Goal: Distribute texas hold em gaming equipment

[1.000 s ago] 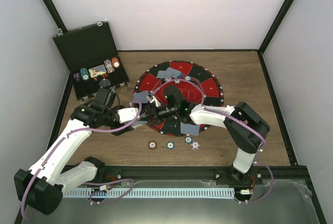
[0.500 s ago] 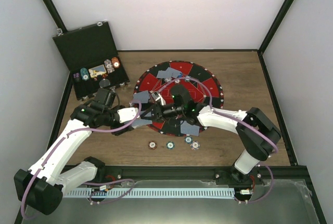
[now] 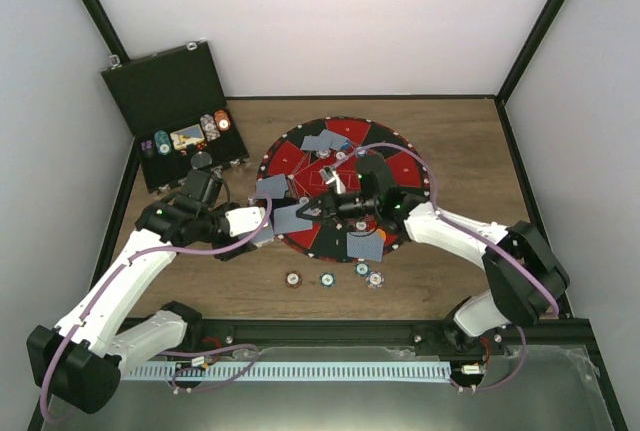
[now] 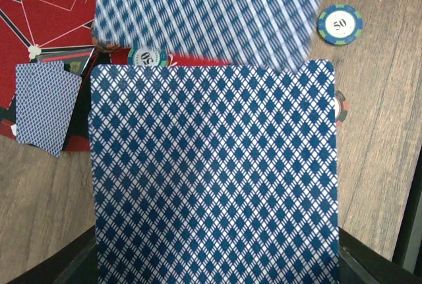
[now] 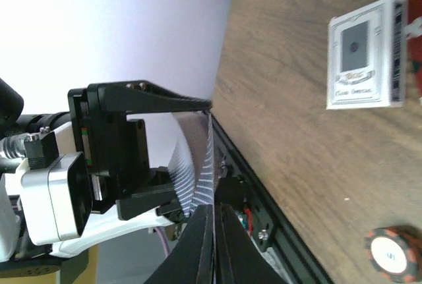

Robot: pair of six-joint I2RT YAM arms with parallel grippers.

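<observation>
The left pincer (image 3: 258,228) is clamped tight on a pack of grey-blue-backed cards (image 4: 211,178), held well above the near-left rim of the red-and-black mat (image 3: 300,159). The pack's diamond-patterned back fills most of the left wrist view. The right pincer (image 5: 212,231) has its jaws fully together at the edge of the top card (image 4: 204,14), which has come off the pack toward the mat and shows blurred. In the right wrist view this card, drawn clear of the left pincer's pack, is at the right fingertips; it seems pinched there, though the contact is seen only edge-on. More cards (image 3: 320,141) lie face down on the mat, at its far side, its left and its near side. Four chips (image 3: 327,279) sit in a short row on the wooden surface (image 3: 470,151) just in front of the mat, the two rightmost touching. The black case (image 3: 160,91) stands open at the far left corner, with further chips (image 3: 215,124) in its tray. A small white card box (image 5: 366,53) lies flat on the wood
</observation>
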